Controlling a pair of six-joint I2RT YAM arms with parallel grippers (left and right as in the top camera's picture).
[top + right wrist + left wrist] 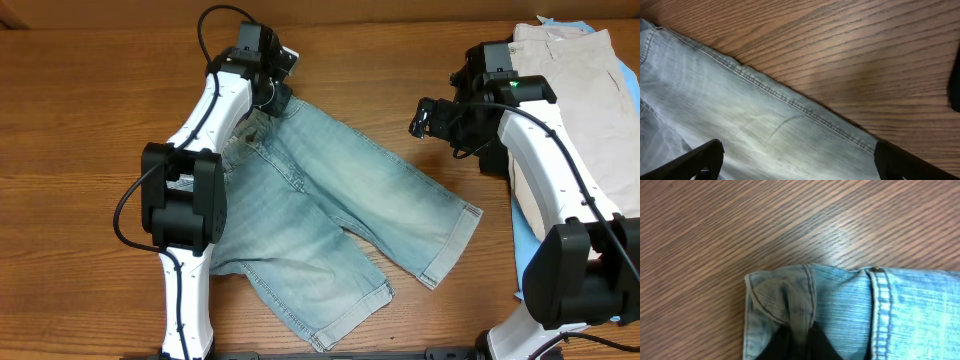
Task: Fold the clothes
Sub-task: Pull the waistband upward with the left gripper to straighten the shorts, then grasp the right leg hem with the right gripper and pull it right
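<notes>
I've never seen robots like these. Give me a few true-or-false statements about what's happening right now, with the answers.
1. The left gripper is pinching the waistband of the denim shorts. True.
2. The right gripper is holding a leg hem of the shorts. False: its fingers are spread wide above the denim and hold nothing.
3. The shorts are already folded in half. False: they lie spread out, with the two legs apart.
4. Beside the right arm, a beige garment lies on top of a sky-blue garment. True.
</notes>
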